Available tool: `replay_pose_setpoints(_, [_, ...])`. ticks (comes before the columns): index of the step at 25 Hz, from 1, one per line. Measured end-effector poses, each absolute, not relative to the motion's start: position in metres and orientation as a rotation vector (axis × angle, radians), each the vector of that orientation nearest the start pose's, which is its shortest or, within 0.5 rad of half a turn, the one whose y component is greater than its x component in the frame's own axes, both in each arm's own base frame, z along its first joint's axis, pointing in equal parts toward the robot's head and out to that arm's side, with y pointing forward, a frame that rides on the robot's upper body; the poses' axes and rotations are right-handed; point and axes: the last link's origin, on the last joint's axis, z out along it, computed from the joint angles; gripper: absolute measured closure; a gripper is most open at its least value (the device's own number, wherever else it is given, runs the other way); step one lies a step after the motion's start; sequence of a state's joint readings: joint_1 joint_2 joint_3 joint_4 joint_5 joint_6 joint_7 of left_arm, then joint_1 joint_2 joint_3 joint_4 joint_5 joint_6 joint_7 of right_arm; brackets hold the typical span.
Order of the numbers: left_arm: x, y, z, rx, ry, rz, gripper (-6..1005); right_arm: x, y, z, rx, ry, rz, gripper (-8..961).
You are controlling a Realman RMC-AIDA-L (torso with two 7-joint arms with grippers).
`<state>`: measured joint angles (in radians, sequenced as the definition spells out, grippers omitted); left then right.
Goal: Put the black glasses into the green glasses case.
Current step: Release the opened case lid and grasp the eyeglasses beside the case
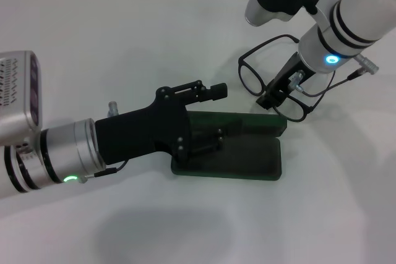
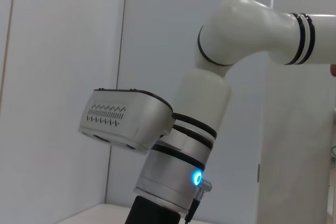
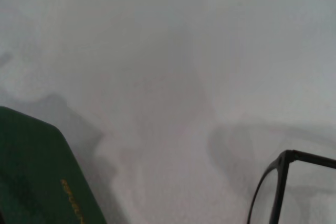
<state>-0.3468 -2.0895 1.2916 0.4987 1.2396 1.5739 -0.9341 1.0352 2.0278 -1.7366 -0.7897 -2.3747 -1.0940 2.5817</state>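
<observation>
The green glasses case point(image 1: 247, 162) lies open in the middle of the table, its lid point(image 1: 260, 122) raised along the far side. My left gripper point(image 1: 216, 117) reaches in from the left and is open, with both fingers held above the case. The black glasses point(image 1: 250, 72) lie tilted just beyond the case's far right corner, with my right gripper point(image 1: 276, 93) part open around the middle of the frame. The right wrist view shows a corner of the green glasses case point(image 3: 31, 171) with gold lettering, and part of one rim of the black glasses point(image 3: 277, 182).
The white table point(image 1: 124, 35) runs to a white tiled wall at the back. The left wrist view shows only my right arm point(image 2: 210, 108) against a pale wall.
</observation>
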Motion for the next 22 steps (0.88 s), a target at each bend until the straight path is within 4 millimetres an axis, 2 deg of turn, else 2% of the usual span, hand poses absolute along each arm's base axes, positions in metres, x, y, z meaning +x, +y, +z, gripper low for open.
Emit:
replay_pose_setpoints(4, [-0.2394,0.2708,-0.0464,-2.617,-0.293,-1.168,367,0.1126,0.4148,-0.0877,-2.682,0.550,-0.508,566])
replay_pose_setpoints(22, [-0.2377,0.2723,-0.0464,-2.620,-0.285,-1.170,368,0.1203,0.4160,-0.0941,-2.666,0.543,-0.497,673])
